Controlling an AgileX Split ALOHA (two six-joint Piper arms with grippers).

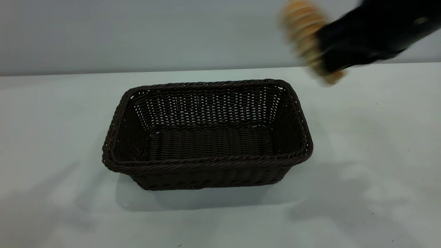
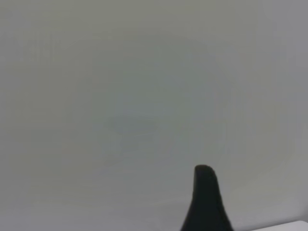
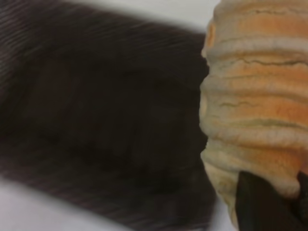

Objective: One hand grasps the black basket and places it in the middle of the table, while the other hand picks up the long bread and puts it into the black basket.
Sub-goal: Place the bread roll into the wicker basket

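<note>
The black basket stands upright and empty in the middle of the white table. My right gripper is shut on the long bread and holds it in the air above the table, beyond the basket's far right corner. In the right wrist view the ridged golden bread fills one side, with the gripper clamped on its end and the dark basket on the other side. My left gripper is out of the exterior view. In the left wrist view it shows only as a dark tip over a plain pale surface.
The pale wall rises behind the table's far edge. A few tiny dark specks lie on the table at the right. Bare tabletop lies all around the basket.
</note>
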